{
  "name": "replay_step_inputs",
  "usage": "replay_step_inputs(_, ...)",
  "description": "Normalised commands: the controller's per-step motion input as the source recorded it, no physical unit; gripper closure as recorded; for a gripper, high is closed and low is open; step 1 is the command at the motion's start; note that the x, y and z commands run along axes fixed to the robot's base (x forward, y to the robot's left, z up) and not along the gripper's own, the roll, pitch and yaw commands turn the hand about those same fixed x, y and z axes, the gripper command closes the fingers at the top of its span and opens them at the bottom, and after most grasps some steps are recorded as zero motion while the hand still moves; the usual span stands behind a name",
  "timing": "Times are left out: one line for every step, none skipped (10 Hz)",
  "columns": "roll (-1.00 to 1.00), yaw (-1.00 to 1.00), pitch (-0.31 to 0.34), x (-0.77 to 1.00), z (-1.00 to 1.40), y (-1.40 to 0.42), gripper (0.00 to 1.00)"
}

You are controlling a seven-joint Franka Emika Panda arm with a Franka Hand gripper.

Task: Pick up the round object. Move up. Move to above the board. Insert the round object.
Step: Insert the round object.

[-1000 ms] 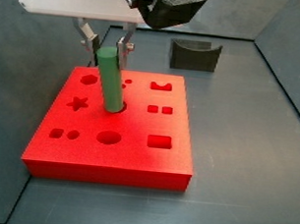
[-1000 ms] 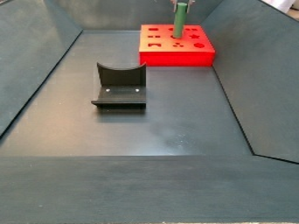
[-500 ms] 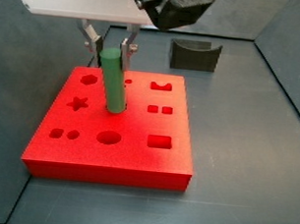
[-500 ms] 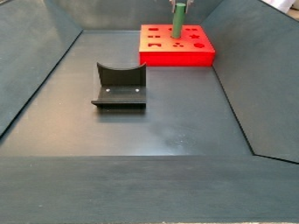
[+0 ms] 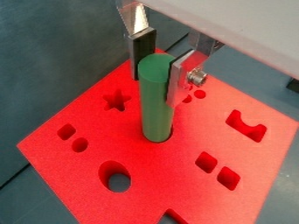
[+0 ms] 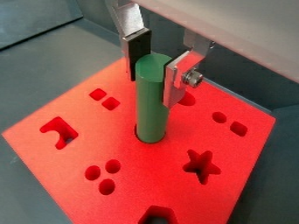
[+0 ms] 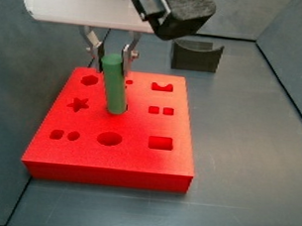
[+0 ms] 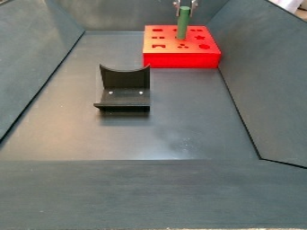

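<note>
My gripper [image 5: 163, 59] is clamped on the top of the round object [image 5: 156, 98]. It stands upright below my fingers, its lower end in a hole of the board [image 5: 82, 166].

White gripper [image 5: 163, 63] body, flat silver jaws with dark pads, one apparent screw.

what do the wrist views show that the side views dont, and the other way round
Only the wrist views show the gripper close up: its fingers flank the top of the round object, whose lower end sits in a hole of the board.

Only the side views show the whole dark grey block with a curved notch, on the floor apart from the board.

All show the green peg standing upright on the red board under the gripper, plus the star cut-out.
</note>
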Motion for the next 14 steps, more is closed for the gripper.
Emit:
replay_step_inputs(0.19, 0.03, -0.019, 0.01, -0.65, 0.0, 1.0)
replay_step_inputs(0.15, 0.0, 0.0, 0.05, -0.86, 0.05, 1.0)
replay_step_inputs(0.14, -0.1, 0.01, 0.0, -0.99, 0.07, 1.0)
replay_step_inputs(0.11, -0.25, 0.073, 0.0, -0.91, 0.12, 1.0)
replay_step_inputs(0.15, -0.19, 0.046, 0.0, -0.9, 0.1, 1.0)
replay_step_inputs(0.2, -0.11, 0.0, 0.0, -0.92, 0.06, 1.0)
replay_step_inputs(0.17, -0.03, 0.0, 0.01, -1.0, 0.0, 1.0)
replay_step_inputs(0.15, 0.0, -0.01, 0.0, -1.0, 0.0, 1.0)
replay_step_inputs(0.15, 0.0, -0.009, 0.0, -1.0, 0.0, 1.0)
replay_step_inputs(0.15, -0.01, -0.007, 0.01, -1.0, 0.0, 1.0)
replay_step_inputs(0.24, 0.0, -0.034, 0.0, -0.88, 0.0, 1.0)
replay_step_inputs(0.32, 0.23, -0.099, -0.09, -0.67, 0.0, 1.0)
replay_step_inputs(0.36, 0.31, -0.161, -0.23, -0.56, 0.0, 1.0)
replay_step_inputs(0.4, 0.16, -0.187, -0.27, -0.48, -0.28, 1.0)
